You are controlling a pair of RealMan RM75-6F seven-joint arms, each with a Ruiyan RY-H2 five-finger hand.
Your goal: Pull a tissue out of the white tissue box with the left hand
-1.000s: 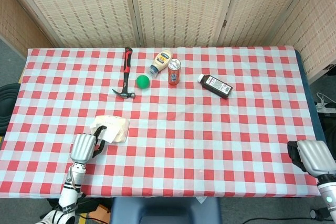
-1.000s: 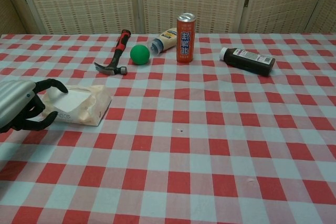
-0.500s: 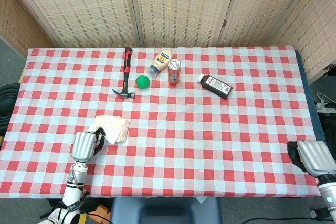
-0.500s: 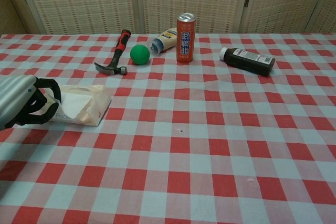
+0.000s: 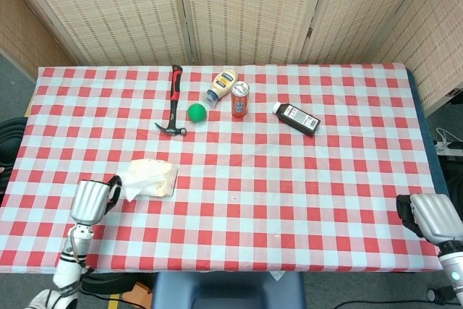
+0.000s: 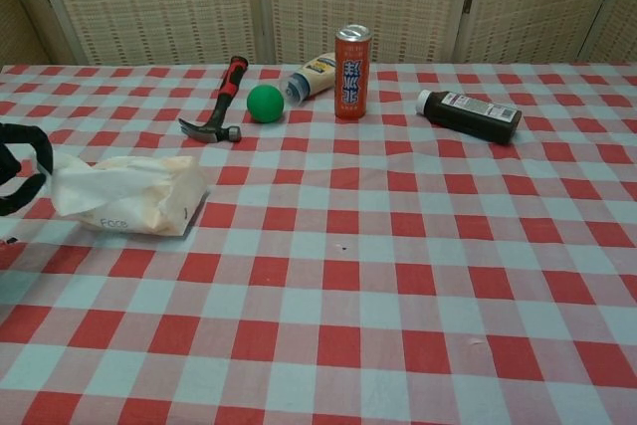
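The white tissue box (image 5: 158, 178) (image 6: 144, 204) lies on the checked tablecloth near the front left. A white tissue (image 5: 131, 183) (image 6: 78, 186) stretches out of it toward the left. My left hand (image 5: 92, 199) (image 6: 20, 168) pinches the tissue's far end, just left of the box and mostly cut off by the chest view's left edge. My right hand (image 5: 432, 215) hovers over the table's front right corner, far from the box, with nothing in it.
A hammer (image 5: 173, 103) (image 6: 217, 106), a green ball (image 5: 197, 112) (image 6: 265, 104), a lying squeeze bottle (image 5: 222, 85) (image 6: 312, 75), an upright orange can (image 5: 240, 99) (image 6: 352, 58) and a dark bottle on its side (image 5: 296, 119) (image 6: 469, 115) stand across the table's far half.
My left hand closed on the tissue at the box and drew back to the left, pulling the tissue out with it. The right hand stayed still.
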